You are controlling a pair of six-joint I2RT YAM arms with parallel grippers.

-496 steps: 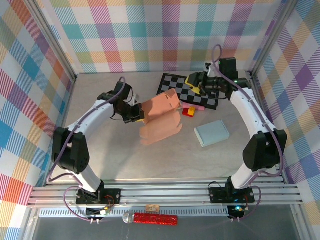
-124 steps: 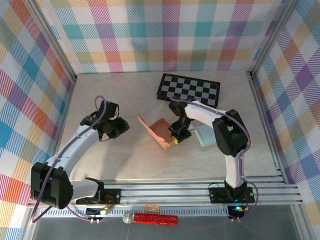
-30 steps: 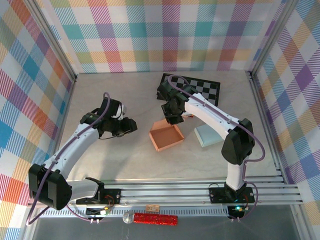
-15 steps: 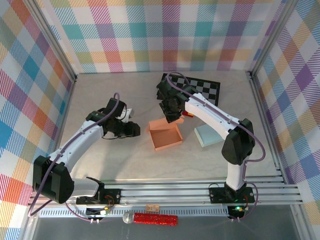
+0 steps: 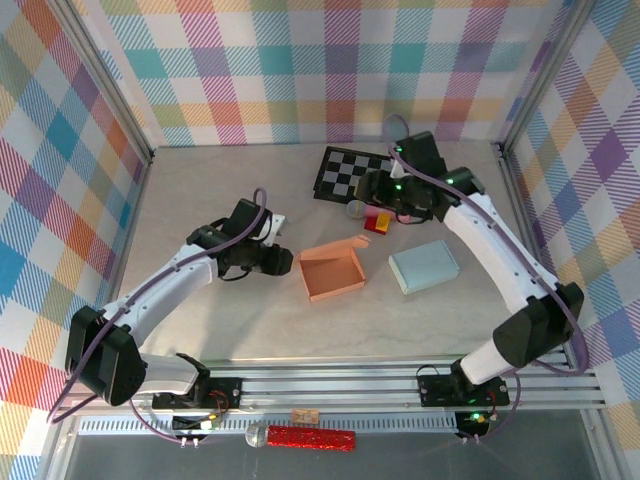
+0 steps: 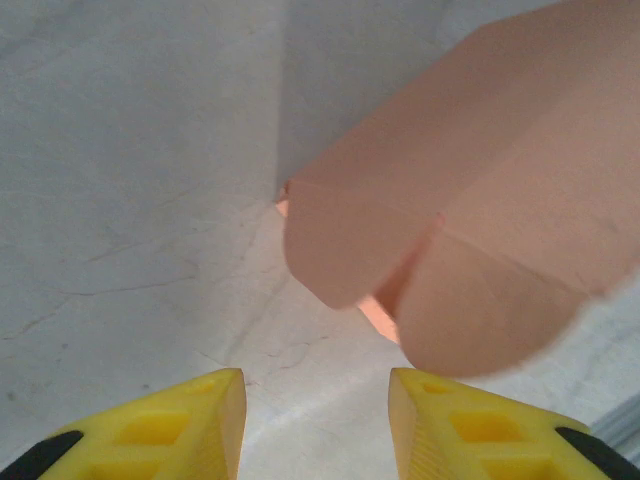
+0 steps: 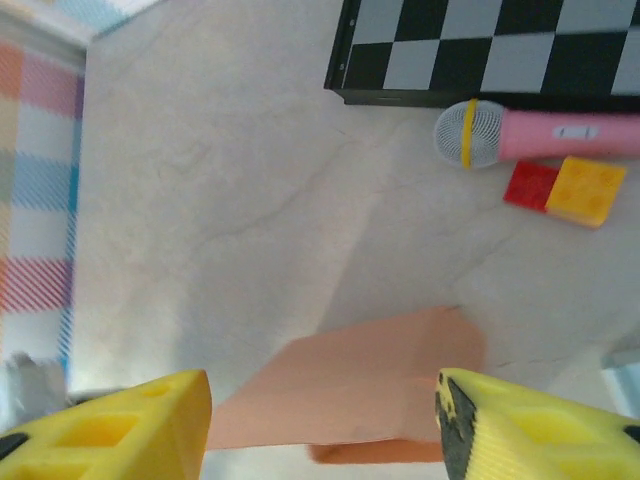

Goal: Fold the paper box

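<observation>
- The paper box (image 5: 332, 275) sits as an open tray in the middle of the surface (image 5: 200, 195). A flap along its far edge is not tucked in, so I judge the folding unfinished.
- The left jaws, on the left arm (image 5: 170, 290), are released. Their yellow fingers (image 6: 150, 420) stand apart with nothing between them, just beside the box's left wall, where rounded flaps (image 6: 360, 240) hang loose.
- The box looks light and nothing holds it. A push from this side may slide or tip it instead of creasing it, and the loose flaps may spring back out.
- The blue box (image 5: 424, 267) lies near on the right, so a sliding tray could run into it.
- The right jaws are also released and empty, their fingertips (image 7: 110, 420) wide apart. They hover above the pink microphone (image 7: 530, 132) and the red-and-yellow block (image 7: 562, 190) beside the chessboard (image 5: 340, 175). A careless descent could knock these.
</observation>
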